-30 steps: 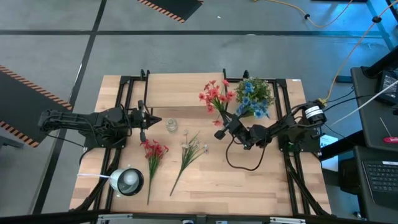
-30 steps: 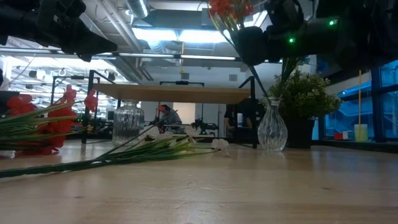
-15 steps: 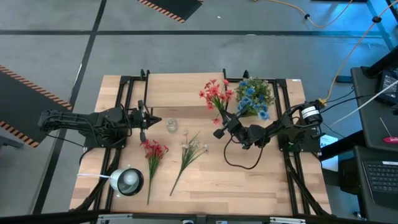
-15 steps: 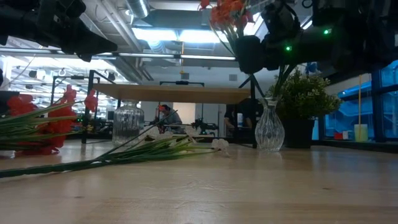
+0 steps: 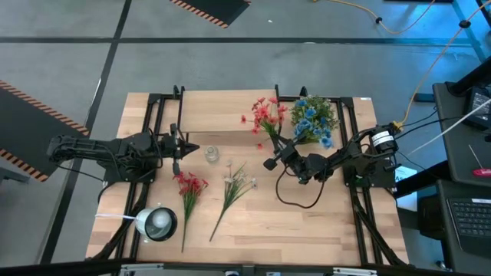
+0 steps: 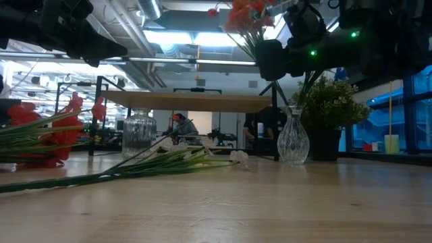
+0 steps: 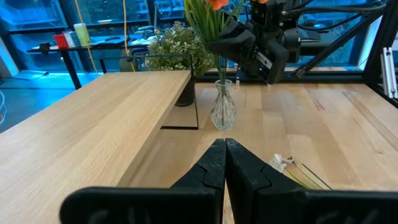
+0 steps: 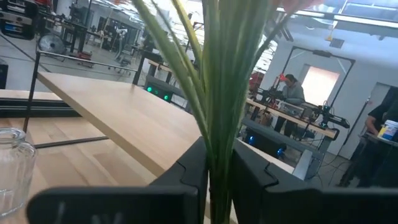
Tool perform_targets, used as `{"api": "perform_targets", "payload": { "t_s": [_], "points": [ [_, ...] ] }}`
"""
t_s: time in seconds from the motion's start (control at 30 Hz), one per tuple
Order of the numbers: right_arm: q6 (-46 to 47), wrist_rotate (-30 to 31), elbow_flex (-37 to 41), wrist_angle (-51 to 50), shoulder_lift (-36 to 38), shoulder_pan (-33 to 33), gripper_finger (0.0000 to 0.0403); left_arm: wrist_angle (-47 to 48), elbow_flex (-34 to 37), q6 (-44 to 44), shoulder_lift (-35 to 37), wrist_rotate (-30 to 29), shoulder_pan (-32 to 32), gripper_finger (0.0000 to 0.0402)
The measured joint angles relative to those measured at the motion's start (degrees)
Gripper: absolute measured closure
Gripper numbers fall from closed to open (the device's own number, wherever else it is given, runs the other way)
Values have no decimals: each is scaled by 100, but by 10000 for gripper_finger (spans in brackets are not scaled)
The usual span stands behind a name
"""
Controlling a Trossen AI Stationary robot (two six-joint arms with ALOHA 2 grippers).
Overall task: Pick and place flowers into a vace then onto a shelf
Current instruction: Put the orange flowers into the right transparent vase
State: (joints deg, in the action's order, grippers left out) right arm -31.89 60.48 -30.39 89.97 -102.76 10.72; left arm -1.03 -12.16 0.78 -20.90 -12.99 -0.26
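The right gripper (image 5: 270, 161) grips the green stems of the red-bloomed sprig (image 5: 265, 116) above the clear glass bud vase (image 6: 294, 140). Risk: premature release could drop the stems outside the narrow neck.

Count: two red sprigs, one blue, one cream (image 5: 234, 185). Left gripper (image 5: 184, 147): clenched, empty.

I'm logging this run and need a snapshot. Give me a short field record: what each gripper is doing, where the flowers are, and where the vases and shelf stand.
right gripper: fingers around the stems of a red sprig, above the narrow glass vase
left gripper: shut, empty, waiting near the small jar
red sprig on table: lying flat
whitish sprig: lying flat
blue flowers: at the bushy plant
shelf: nothing visible on top
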Motion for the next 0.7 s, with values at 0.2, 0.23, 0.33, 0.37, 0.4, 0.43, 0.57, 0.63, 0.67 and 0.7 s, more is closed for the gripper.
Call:
{"api": "perform_targets", "payload": {
  "t_s": [0.2,0.23,0.33,0.37,0.4,0.43,0.57,0.63,0.67,0.7],
  "points": [
    [-27,12,0,2,17,2,334,-1,0,0,1,0,-1,398],
    [-30,29,0,0,17,0,332,-1,0,0,0,0,-1,398],
    [-76,284,0,2,28,2,328,-1,0,0,1,0,-1,398],
    [-101,362,0,1,28,2,326,-1,0,0,1,0,-1,398],
    [-114,393,0,0,28,3,325,-1,0,0,0,0,-1,398],
    [-113,392,-1,0,28,7,324,0,0,0,1,0,0,398],
    [-137,250,-70,2,28,28,323,-1,0,0,0,0,0,398],
    [-145,240,-126,0,28,31,323,0,0,0,1,0,1,398],
    [-145,239,-153,1,28,31,323,-1,0,0,1,0,0,398],
    [-150,238,-170,1,28,31,323,-1,0,0,1,0,0,398]
  ]
}}
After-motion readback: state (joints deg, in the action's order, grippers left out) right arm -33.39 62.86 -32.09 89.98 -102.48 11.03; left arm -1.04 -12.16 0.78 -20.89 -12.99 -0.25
